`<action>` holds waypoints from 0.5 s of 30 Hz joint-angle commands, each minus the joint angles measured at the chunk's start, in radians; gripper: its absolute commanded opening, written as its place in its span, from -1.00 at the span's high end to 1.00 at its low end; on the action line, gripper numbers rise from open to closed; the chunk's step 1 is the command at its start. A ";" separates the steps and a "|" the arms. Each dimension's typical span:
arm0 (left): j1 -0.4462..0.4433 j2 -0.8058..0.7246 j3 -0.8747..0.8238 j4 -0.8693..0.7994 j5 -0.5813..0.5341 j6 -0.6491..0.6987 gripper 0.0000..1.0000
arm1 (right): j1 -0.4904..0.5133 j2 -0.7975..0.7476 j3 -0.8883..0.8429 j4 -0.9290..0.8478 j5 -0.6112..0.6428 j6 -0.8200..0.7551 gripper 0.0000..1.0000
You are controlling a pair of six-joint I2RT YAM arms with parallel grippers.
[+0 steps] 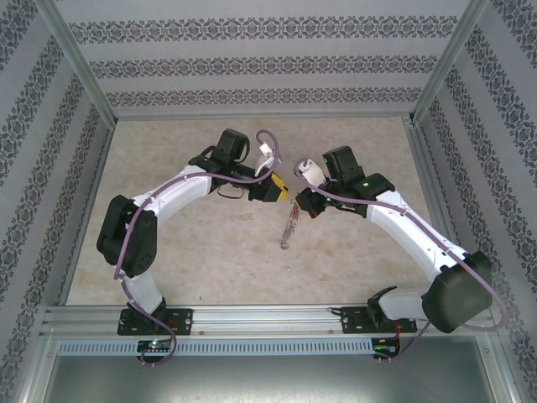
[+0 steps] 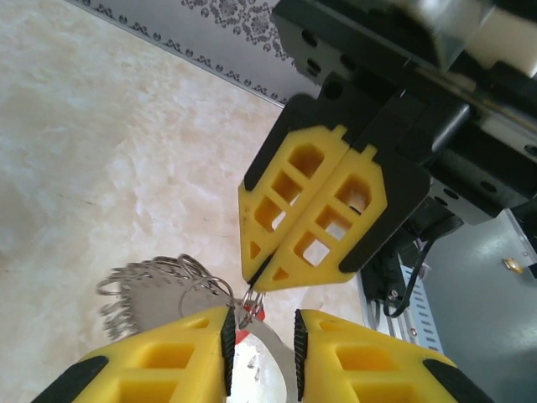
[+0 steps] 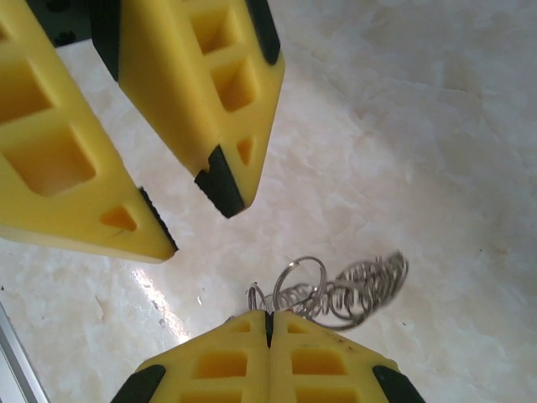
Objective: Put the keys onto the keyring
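The keyring [image 1: 288,228] hangs above the tabletop [image 1: 210,252], its length trailing toward the arm bases, with the right fingers [image 3: 218,365] pinched shut on its upper wire loop [image 2: 252,300], the red-headed key [image 2: 243,336] touching that loop, and the left fingers [image 2: 168,353] narrowly parted short of the key, not visibly clamping it.

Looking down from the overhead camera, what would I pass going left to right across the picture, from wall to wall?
left patterned wall → left arm's black elbow → left gripper → right gripper → right arm's black elbow → right patterned wall
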 commanded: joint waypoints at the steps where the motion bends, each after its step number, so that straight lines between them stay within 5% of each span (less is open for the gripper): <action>1: -0.005 0.038 0.035 -0.055 0.064 0.043 0.47 | -0.010 -0.027 0.011 0.032 -0.034 -0.014 1.00; 15: -0.051 0.104 0.088 -0.071 0.089 0.044 0.60 | -0.010 -0.030 0.009 0.042 -0.048 -0.014 1.00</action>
